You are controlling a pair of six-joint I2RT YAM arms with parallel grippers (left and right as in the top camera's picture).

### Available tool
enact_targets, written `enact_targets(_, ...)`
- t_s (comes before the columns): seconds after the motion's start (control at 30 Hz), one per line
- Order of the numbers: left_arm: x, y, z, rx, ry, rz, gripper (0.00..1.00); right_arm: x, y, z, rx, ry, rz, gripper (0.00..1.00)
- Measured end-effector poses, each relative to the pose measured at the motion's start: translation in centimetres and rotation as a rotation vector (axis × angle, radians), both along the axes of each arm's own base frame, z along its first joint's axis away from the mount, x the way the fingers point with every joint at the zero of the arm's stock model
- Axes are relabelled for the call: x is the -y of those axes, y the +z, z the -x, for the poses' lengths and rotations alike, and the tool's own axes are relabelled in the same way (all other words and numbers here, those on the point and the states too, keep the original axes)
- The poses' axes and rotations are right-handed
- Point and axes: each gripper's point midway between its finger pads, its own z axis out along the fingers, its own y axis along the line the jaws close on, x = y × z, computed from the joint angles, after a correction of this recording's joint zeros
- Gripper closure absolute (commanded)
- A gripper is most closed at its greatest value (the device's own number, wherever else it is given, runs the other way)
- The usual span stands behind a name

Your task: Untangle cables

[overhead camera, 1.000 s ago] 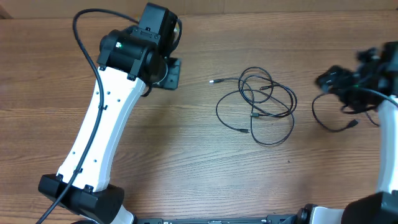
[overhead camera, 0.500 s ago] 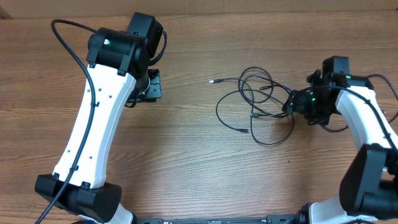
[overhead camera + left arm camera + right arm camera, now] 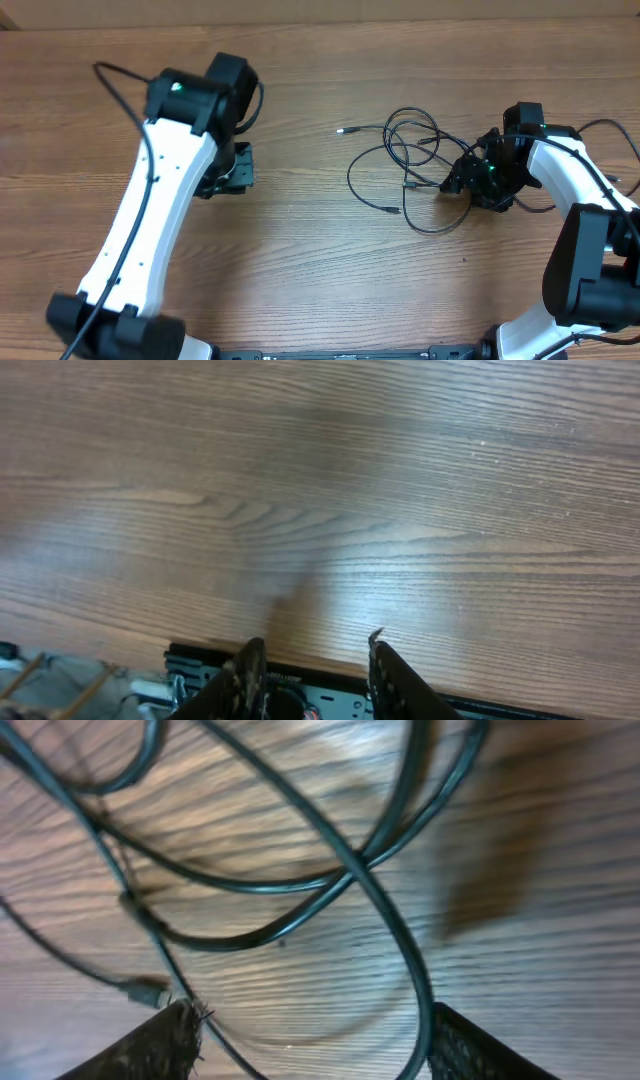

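Note:
The cables (image 3: 412,170) lie as a loose tangle of thin black loops on the wooden table, right of centre, with a silvery tip (image 3: 341,130) pointing left. My right gripper (image 3: 458,182) is open at the tangle's right edge, low over the table. In the right wrist view the cable loops (image 3: 300,910) cross between its spread fingers (image 3: 150,1045), and a small plug (image 3: 150,990) lies near the left finger. My left gripper (image 3: 226,172) is open and empty, far left of the tangle; in the left wrist view (image 3: 315,665) it shows bare wood.
A thin black cord (image 3: 535,207) shows partly under the right arm. The thicker arm wires (image 3: 600,125) loop at the far right. The table's front edge with a black rail (image 3: 470,700) shows in the left wrist view.
My right arm has swung left from the table's right side to the tangle's edge. My left arm has drawn back toward the front and left.

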Motion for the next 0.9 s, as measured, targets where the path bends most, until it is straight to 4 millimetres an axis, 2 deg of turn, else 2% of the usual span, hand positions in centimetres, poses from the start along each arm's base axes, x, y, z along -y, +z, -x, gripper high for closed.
enact_targets(0.23,-3.7,3.4,1.5,0.14,0.101,-0.015,0.66,-0.7,-2.3,1.0,0.012,0.0,-0.035,0.41)
enact_targets(0.33,-4.8,4.1,1.7,0.175,0.128,-0.049,0.64,-0.8,-2.5,0.6,0.041,0.0,-0.043,0.53)
enact_targets(0.37,-5.0,4.2,1.7,0.181,0.135,-0.057,0.65,-0.9,-2.5,0.3,0.056,0.001,-0.045,0.63)
enact_targets(0.4,-5.1,4.3,1.6,0.185,0.141,-0.065,0.63,-0.9,-2.5,0.0,0.071,0.006,-0.046,0.82)
enact_targets(0.43,-5.2,4.3,1.6,0.189,0.143,-0.072,0.63,-1.0,-2.5,-0.1,0.077,-0.002,-0.052,0.94)
enact_targets(0.53,-5.4,4.3,1.3,0.202,0.151,-0.081,0.6,-1.5,-2.3,-0.5,0.095,0.002,-0.088,0.96)
enact_targets(0.6,-5.4,4.4,1.1,0.212,0.154,-0.081,0.59,-2.2,-1.9,0.0,0.076,0.002,-0.129,0.96)
enact_targets(0.7,-5.4,4.4,0.8,0.225,0.159,-0.081,0.58,-3.1,-0.6,0.2,0.049,0.007,-0.193,0.96)
enact_targets(0.77,-5.4,4.5,0.6,0.234,0.161,-0.081,0.56,-3.7,1.2,-0.4,0.055,0.02,-0.24,0.96)
enact_targets(0.87,-5.4,4.6,0.2,0.25,0.165,-0.077,0.53,-4.3,5.3,-2.5,0.124,0.041,-0.29,0.96)
enact_targets(0.9,-5.3,4.6,0.1,0.255,0.167,-0.076,0.51,-4.4,7.3,-3.6,0.172,0.051,-0.299,0.96)
